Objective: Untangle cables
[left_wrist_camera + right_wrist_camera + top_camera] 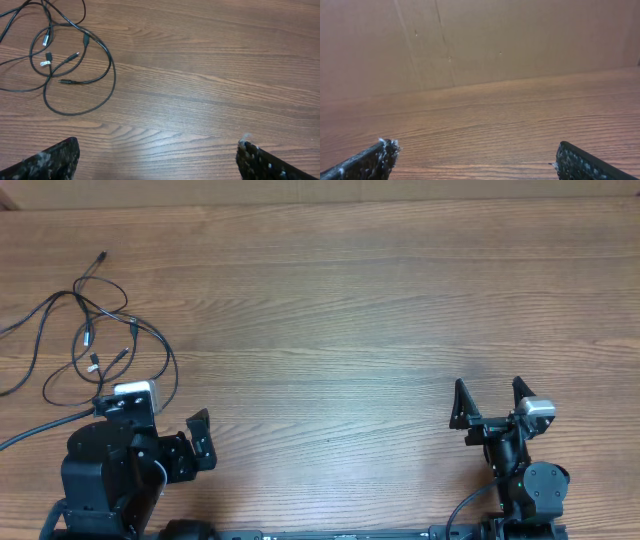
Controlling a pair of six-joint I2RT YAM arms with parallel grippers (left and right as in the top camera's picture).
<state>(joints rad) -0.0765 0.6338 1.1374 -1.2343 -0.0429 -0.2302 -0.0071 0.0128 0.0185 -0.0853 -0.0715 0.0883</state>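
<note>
The cables (pixel 87 335) lie in a loose tangle on the wooden table at the far left, thin black cords with small plug ends, some metal-tipped. In the left wrist view the same cables (pixel 68 81) fill the upper left, with one wide loop reaching toward the middle. My left gripper (pixel 157 147) is open with nothing in it, short of the tangle and to its right; one of its fingers (pixel 200 438) shows in the overhead view. My right gripper (pixel 490 402) stands open and empty near the front right, far from the cables, over bare wood (pixel 477 150).
A thicker black cable (pixel 30 435) runs off the left arm's wrist to the left edge. A brown cardboard wall (pixel 470 40) stands along the table's far edge. Both arm bases sit at the table's front edge.
</note>
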